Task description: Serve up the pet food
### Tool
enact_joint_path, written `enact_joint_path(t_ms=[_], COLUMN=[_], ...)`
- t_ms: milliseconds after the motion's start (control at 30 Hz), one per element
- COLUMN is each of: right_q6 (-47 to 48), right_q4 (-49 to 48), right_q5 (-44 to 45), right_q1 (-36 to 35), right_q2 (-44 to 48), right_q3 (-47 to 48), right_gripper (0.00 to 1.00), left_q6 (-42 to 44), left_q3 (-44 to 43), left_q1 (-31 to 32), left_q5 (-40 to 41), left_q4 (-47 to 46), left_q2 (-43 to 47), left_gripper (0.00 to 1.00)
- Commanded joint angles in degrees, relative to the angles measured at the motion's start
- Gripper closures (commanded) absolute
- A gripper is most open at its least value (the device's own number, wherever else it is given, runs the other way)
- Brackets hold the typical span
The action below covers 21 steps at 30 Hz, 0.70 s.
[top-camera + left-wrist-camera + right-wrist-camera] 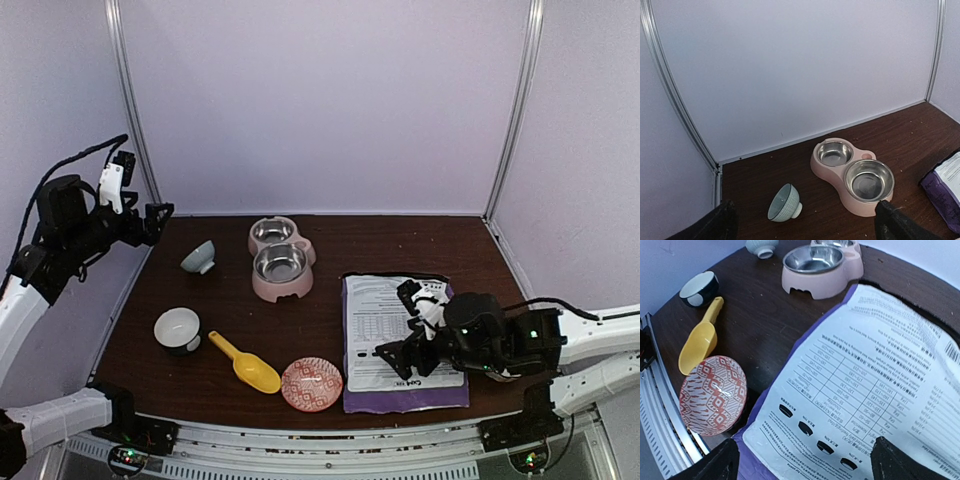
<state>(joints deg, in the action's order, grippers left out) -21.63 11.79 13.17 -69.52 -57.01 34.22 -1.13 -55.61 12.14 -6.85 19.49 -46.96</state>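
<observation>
pet food bag (pixel 372 300) flat, beneath right gripper (pixel 398 323)

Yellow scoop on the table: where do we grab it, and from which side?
Grip the yellow scoop by its narrow handle, coming straight down with the jaws across its width. It lies flat, handle aimed far-left toward the white bowl. The wide scoop end sits close to the red patterned dish, which likely leaves less room there.
</observation>
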Motion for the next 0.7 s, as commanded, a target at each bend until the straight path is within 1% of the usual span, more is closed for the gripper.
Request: enact_joint_path(t_ms=[0, 100, 200, 300, 400, 533, 667], right_q6=[-10.4, -15.2, -18.4, -19.8, -18.9, -16.2, -12.3], right_q4=[-3.4, -2.4, -1.8, -2.8, -4.9, -5.6, -7.1], right_q5=[2.0, 5.6, 5.7, 4.8, 3.5, 2.3, 1.5], right_q1=[-0.6, -0.5, 0.6, 3.8, 7.8, 14.4, 18.3], right_q2=[-8.3, -15.2, -22.0, -27.4, -31.8, -38.2, -41.1], right_q3=[-0.9, 2.2, 5.4, 7.4, 9.7, 15.0, 19.7], right_gripper=[0.07, 0.07, 0.07, 0.07, 0.07, 0.07, 0.07], left_q6=[2.4, 2.4, 2.4, 2.4, 2.4, 2.4, 2.4], left_q3=[-0.2, -0.2, -0.3, -0.3, -0.3, -0.3, -0.2], left_q1=[-0.1, -0.1, 0.0, 0.0, 0.0, 0.0, 0.0], left_q5=[3.5, 3.8, 3.8, 3.8, 4.0, 4.3, 4.5], left_q4=[-2.4, -2.3, -2.2, -2.1, -2.1, -2.0, -2.0], left_q2=[1.2, 1.1, 1.0, 0.9, 1.0, 0.8, 1.0], left_gripper=[0.02, 0.02, 0.02, 0.02, 0.02, 0.02, 0.02])
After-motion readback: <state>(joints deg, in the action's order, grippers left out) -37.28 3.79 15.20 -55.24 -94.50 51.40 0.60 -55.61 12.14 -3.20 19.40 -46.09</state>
